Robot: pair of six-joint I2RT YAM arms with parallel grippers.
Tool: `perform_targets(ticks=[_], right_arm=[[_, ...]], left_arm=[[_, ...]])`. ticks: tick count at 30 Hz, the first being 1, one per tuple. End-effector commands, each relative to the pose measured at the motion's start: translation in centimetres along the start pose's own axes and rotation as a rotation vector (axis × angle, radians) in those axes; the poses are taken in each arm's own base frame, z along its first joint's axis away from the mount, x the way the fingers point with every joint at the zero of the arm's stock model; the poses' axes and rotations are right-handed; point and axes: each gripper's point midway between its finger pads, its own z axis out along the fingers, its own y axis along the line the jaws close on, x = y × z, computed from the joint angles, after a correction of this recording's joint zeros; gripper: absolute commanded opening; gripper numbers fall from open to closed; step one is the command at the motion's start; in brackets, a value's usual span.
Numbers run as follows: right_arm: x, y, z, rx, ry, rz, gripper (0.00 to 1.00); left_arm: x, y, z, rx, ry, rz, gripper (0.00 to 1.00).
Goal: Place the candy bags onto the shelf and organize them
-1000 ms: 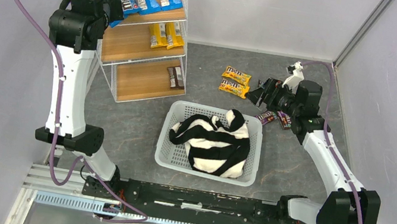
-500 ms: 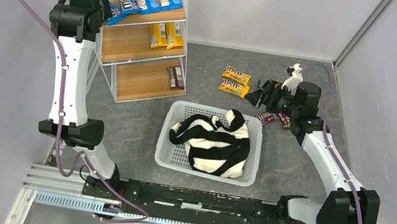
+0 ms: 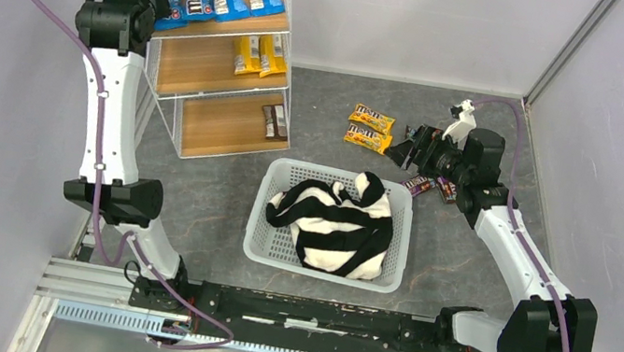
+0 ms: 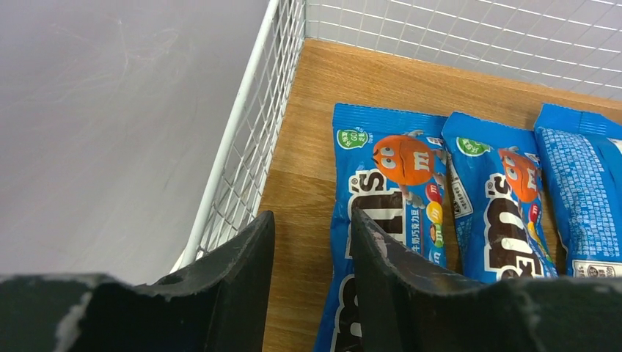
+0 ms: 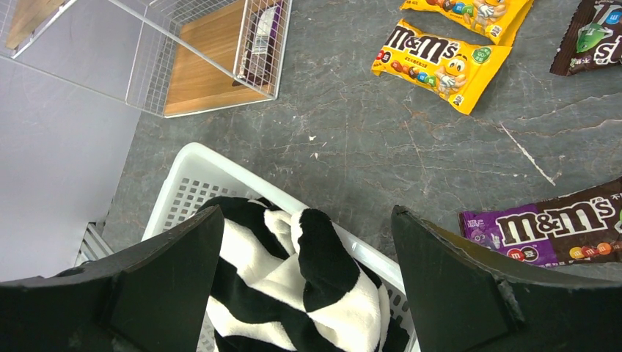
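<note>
Left end effector (image 4: 312,220) up at top board of shelf (image 3: 203,126), fingers part open, bare wood and edge of a blue bag in the gap. Its right finger just at left edge of nearest blue bag (image 4: 403,161). Blue bags flat in a row across top board, close together, nearest two logo side up, next one back side up. Yellow bags (image 3: 261,55) on middle board, right end. One dark bag on bottom board, also right end. Right end effector (image 5: 306,210) wide open, empty, hanging over far rim of basket (image 3: 267,226) and the desk (image 3: 222,185). Loose yellow bags (image 5: 440,62), 2 of them, flat on desk beyond basket, near each other. Purple-brown bags (image 5: 557,227) on desk too, near right arm, apart from yellow pair. Striped cloth (image 3: 338,227) bundled inside basket, filling most of it.
</note>
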Motion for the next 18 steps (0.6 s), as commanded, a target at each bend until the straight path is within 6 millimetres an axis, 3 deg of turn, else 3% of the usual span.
perform_targets(ticks=[1,5,12,18], right_arm=[[-0.8,0.4,0.1,-0.017,-0.027,-0.035,0.92],[-0.8,0.3,0.2,-0.011,-0.028,-0.038,0.92],[-0.8,-0.3,0.1,0.019,-0.029,-0.058,0.93],[0.8,-1.3,-0.2,0.058,0.034,-0.069,0.93]], left_arm=[[-1.2,0.0,1.1,0.003,-0.042,-0.038,0.50],[-3.2,0.1,-1.2,0.038,-0.094,-0.065,0.57],[-6.9,-0.3,-8.0,0.187,-0.221,-0.143,0.75],[-6.6,-1.4,-12.9,0.346,-0.235,-0.160,0.87]])
